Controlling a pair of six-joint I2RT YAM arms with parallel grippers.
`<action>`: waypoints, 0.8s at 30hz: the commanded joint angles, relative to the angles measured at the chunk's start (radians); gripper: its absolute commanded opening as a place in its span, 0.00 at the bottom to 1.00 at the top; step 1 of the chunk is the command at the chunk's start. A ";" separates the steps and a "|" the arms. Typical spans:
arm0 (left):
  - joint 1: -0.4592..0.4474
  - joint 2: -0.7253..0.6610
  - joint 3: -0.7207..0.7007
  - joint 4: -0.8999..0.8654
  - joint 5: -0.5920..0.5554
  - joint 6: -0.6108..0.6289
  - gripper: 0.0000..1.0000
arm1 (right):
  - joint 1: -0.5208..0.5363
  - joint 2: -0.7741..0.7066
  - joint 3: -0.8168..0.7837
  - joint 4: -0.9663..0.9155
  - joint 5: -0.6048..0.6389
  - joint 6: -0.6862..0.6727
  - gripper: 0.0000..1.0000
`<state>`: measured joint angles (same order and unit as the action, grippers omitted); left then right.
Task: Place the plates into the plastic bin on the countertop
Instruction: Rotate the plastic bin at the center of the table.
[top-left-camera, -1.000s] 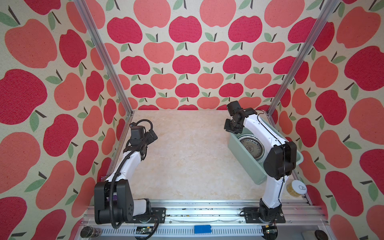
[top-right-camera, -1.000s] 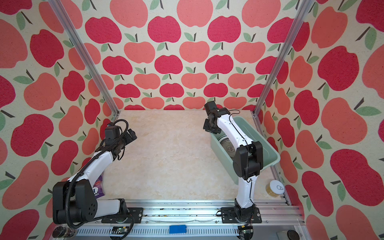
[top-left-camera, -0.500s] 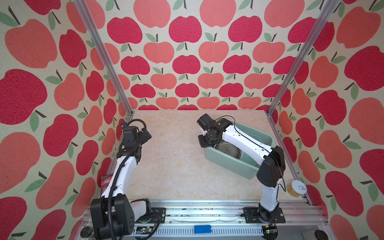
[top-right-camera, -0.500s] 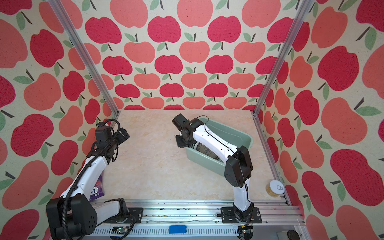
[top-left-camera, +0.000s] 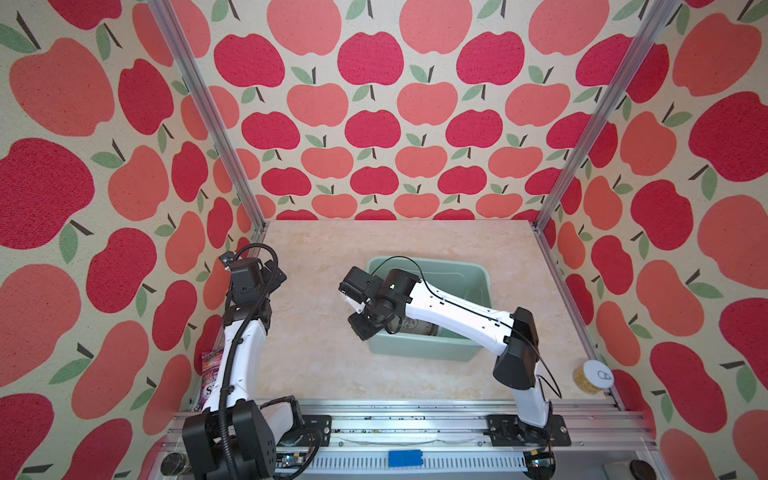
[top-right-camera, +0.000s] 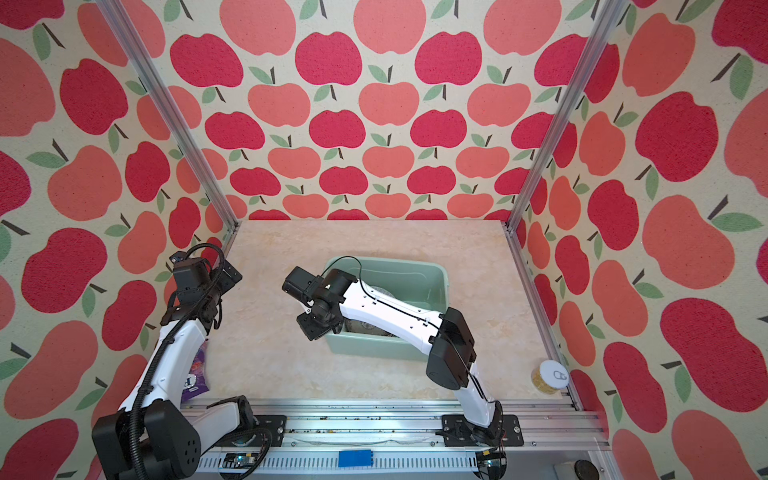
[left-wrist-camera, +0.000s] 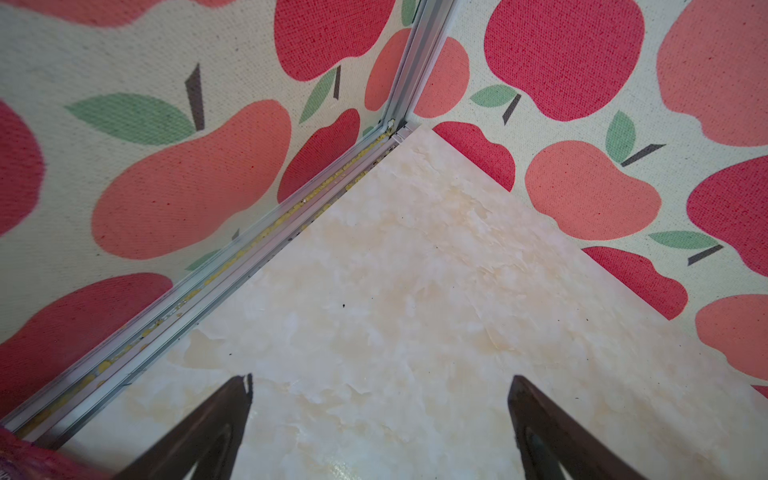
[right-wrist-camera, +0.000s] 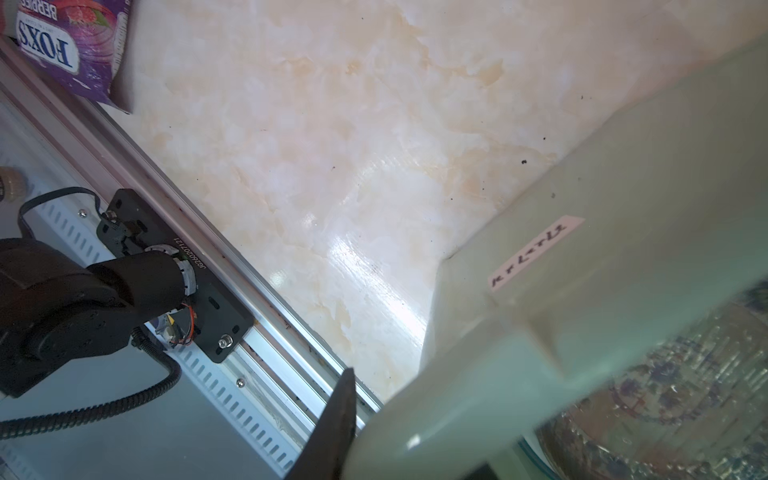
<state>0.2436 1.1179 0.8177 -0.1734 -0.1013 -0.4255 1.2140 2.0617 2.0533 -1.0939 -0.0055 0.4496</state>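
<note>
The pale mint-green plastic bin (top-left-camera: 419, 352) (top-right-camera: 386, 348) stands on the beige marble countertop (top-left-camera: 328, 365), right of centre. My right gripper (top-left-camera: 362, 325) (top-right-camera: 318, 328) is shut on the rim at its near left corner. In the right wrist view one dark finger (right-wrist-camera: 343, 405) lies outside the bin (right-wrist-camera: 582, 257) and the other is hidden behind the rim. Stacked plates (right-wrist-camera: 673, 386) lie inside it, a clear patterned one on top; the arm hides most of them in both top views. My left gripper (left-wrist-camera: 380, 380) (top-left-camera: 272, 275) is open and empty by the left wall.
A purple Fox's snack bag (top-left-camera: 210, 374) (right-wrist-camera: 75, 45) lies at the front left beside the left arm. A yellow can (top-left-camera: 592, 376) (top-right-camera: 548, 376) stands at the front right corner. Aluminium rails (left-wrist-camera: 232, 257) and the apple-patterned walls enclose the countertop.
My right gripper has dragged the bin from the right wall toward the centre, turning it square to the front. The left arm has pulled back toward the left wall.
</note>
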 joint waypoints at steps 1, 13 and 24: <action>0.005 -0.026 -0.023 -0.037 -0.017 0.010 0.99 | 0.015 0.021 0.087 0.141 -0.130 0.014 0.08; 0.006 -0.016 -0.032 -0.005 0.019 0.019 0.99 | 0.000 -0.005 0.078 0.103 -0.057 -0.006 0.36; -0.034 0.071 -0.012 0.118 0.037 0.062 0.99 | -0.234 -0.303 0.059 0.047 0.152 -0.211 0.65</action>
<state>0.2272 1.1614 0.8009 -0.1135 -0.0772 -0.3977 1.0527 1.8599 2.0926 -1.0454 0.0696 0.3176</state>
